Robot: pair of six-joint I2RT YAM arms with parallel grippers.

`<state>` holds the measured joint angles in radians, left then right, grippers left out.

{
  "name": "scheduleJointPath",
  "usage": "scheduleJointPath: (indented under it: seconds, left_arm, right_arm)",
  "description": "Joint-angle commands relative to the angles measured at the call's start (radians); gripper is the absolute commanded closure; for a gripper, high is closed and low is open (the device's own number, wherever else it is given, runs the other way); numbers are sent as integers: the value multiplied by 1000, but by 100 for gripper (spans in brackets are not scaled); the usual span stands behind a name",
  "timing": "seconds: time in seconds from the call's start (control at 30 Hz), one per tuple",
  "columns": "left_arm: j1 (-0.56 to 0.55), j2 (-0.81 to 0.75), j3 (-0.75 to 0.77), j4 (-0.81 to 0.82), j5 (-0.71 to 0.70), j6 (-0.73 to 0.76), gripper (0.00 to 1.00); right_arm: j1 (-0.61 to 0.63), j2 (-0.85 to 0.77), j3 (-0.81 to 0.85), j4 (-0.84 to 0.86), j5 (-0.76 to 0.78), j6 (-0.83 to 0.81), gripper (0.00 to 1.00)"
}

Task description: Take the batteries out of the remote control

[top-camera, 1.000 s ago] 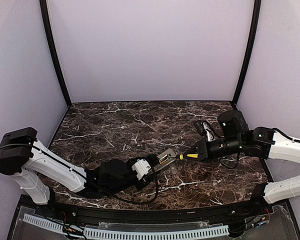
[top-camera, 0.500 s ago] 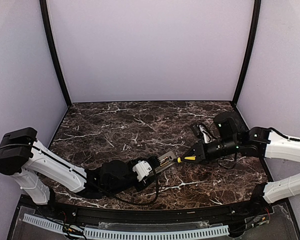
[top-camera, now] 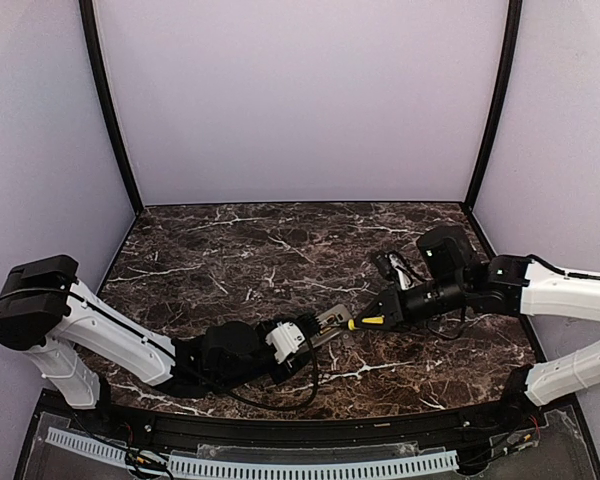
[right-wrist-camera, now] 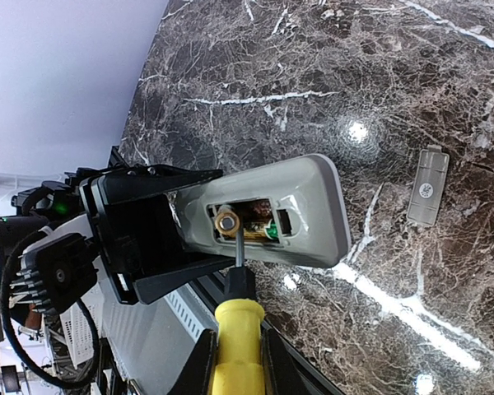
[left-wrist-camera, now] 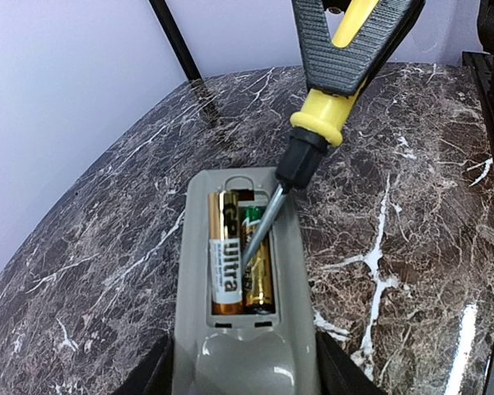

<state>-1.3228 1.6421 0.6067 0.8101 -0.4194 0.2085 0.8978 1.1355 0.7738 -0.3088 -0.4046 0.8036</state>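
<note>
Since the earlier frames, our right gripper (top-camera: 382, 312), clenched on the yellow-handled steel screwdriver (top-camera: 364, 323), has slid left to the slim grey-beige plastic remote control (top-camera: 330, 320), which our left gripper (top-camera: 307, 333) clamps.

Left wrist: the tip sits between two cylindrical batteries, a gold-and-green one seated in the bay and a gold-and-white one pried up at an end.

Right wrist: the small flat grey cover (right-wrist-camera: 428, 187) lies apart on the dark marble table (right-wrist-camera: 477, 82). We judge more prying comes next.

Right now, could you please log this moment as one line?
left jaws: shut on remote control | right jaws: shut on screwdriver | batteries: one seated, one pried up at an end, tip at them | cover: off, on table
</note>
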Motion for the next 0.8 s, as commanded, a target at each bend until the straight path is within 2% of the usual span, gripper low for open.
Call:
scheduleJointPath:
  seconds: [0.0,0.77]
  left_arm:
    - [-4,-8,15,49,-5,-14,100]
    - [-4,11,-21,58,19,-65,100]
  right_arm:
    - [12,18,-16,-8,-5,5,100]
    - [9,119,-65,17,-14,-43,100]
